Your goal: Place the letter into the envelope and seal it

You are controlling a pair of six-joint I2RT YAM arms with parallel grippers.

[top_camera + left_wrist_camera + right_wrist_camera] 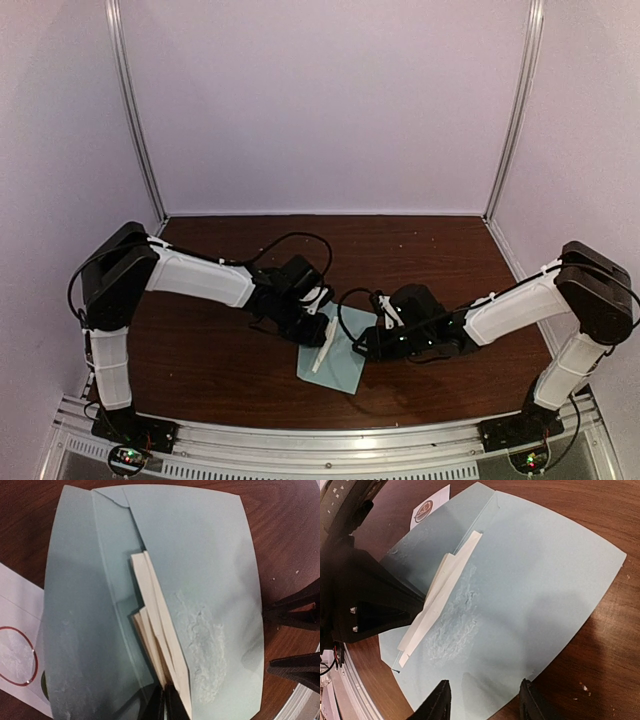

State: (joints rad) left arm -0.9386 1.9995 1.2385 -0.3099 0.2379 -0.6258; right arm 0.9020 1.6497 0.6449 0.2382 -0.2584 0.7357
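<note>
Envelope (338, 365) lies flat on the desk (200, 340) between the two arms. Its paper looks thin and light, so it probably bends and slides easily; pressing down one edge seems safer than pinching it. The left pincer (165, 702) is closed on the folded letter (152, 605), which sits partly in the opening. The right pincer (484, 700) stands half open over the envelope's edge and grips nothing.

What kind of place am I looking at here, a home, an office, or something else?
Probably a lab robot test booth: plain white walls on metal frame posts, a wooden table, and left arm and right arm bolted to a rail.
</note>
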